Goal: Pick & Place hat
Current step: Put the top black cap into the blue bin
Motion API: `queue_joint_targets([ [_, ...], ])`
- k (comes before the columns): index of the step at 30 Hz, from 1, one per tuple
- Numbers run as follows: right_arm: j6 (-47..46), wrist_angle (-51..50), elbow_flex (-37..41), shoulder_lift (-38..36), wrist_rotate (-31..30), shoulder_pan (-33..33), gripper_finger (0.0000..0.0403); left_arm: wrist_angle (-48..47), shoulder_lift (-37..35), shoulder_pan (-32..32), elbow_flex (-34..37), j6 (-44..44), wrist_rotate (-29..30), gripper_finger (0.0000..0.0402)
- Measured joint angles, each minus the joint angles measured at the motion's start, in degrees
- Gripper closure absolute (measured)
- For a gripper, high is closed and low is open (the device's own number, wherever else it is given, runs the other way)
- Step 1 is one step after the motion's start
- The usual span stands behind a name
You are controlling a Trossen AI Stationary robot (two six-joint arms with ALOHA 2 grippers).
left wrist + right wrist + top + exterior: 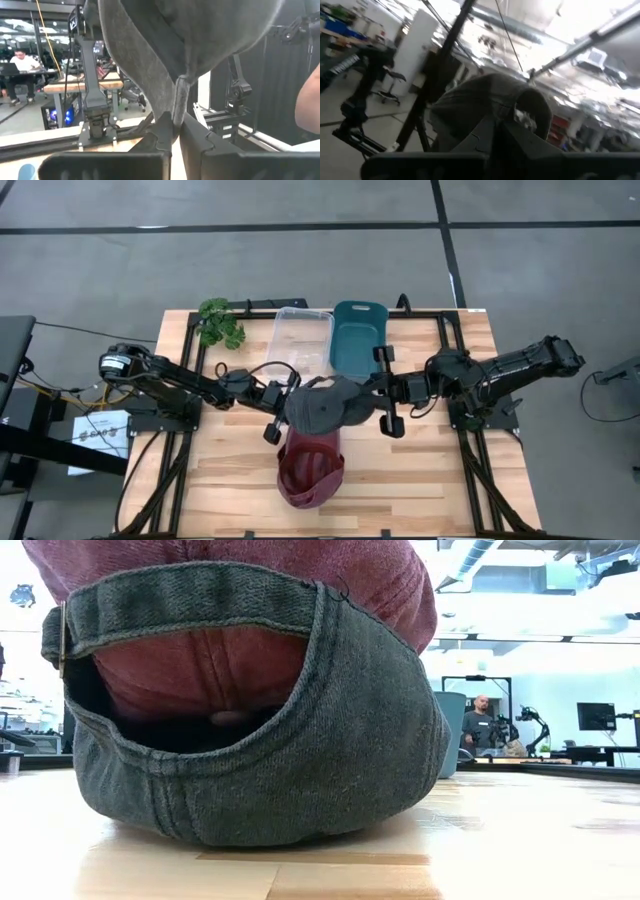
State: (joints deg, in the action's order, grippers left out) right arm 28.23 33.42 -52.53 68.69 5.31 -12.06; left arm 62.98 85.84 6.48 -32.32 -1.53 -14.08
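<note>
Gripping a grey cap (322, 408) from both sides, the two arms meet over the middle of the wooden table (420, 490) with the pick stage of the job looking largely done and the placing not yet begun. The left gripper (281, 406) is clenched on the cap's edge, its wrist camera showing a fold of grey cloth pinched tight between the fingers (159, 136). The right gripper (377, 406) sits at the opposite edge; its fingers (481, 134) look closed against the grey fabric, so it too appears to be holding on.

The grey cap, seen from above, hangs in the air and overlaps the back of a second, maroon cap (310, 470) that rests on the boards nearer the front edge. From table height a grey denim-like strap and back panel (300, 740) with a brass buckle (62, 640) wrap a reddish crown (which cap each part belongs to is hard to say from that angle). The cloth is soft, washed and faded, with visible stitching, and it sags where it is held.

What remains, by all appearances, is the carry and placing. A clear bin (301, 338) and a teal bin (358, 337) stand side by side at the far edge, next to a green plant (220, 322), and both look empty.
</note>
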Motion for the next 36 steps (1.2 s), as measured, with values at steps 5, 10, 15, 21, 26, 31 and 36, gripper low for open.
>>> queue_joint_targets([
  [5, -0.2, -5.9, 0.0, 0.0, -6.1, 0.0, 0.0338, -5.9, 0.0, 0.0, 0.1, 0.4, 0.2, 0.0387],
  [10, -0.2, -9.3, 0.0, 0.0, -10.2, -0.2, 0.0294, -6.8, -0.5, 1.3, 2.7, 2.2, 0.5, 0.0388],
  [15, 0.1, -14.7, 0.0, -1.4, -13.2, -1.1, 0.0262, -7.0, -3.9, 2.7, 6.4, 1.6, 1.1, 0.0389],
  [21, 0.1, -20.8, 0.0, -4.7, -16.4, -2.9, 0.0247, -9.2, -12.2, 2.7, 11.4, 1.5, 4.8, 0.0389],
  [26, 0.2, -23.6, 0.0, -7.0, -20.7, -4.8, 0.0247, -12.4, -19.4, 2.8, 14.3, 1.8, 5.0, 0.0389],
  [31, 0.2, -24.2, 0.0, -8.1, -25.6, -6.2, 0.0253, -17.9, -23.3, 2.8, 15.0, 1.7, 5.0, 0.0389],
  [36, 1.2, -20.2, 0.0, -6.7, -26.7, -6.8, 0.0275, -22.2, -23.5, 2.8, 15.0, -0.6, 4.9, 0.0389],
])
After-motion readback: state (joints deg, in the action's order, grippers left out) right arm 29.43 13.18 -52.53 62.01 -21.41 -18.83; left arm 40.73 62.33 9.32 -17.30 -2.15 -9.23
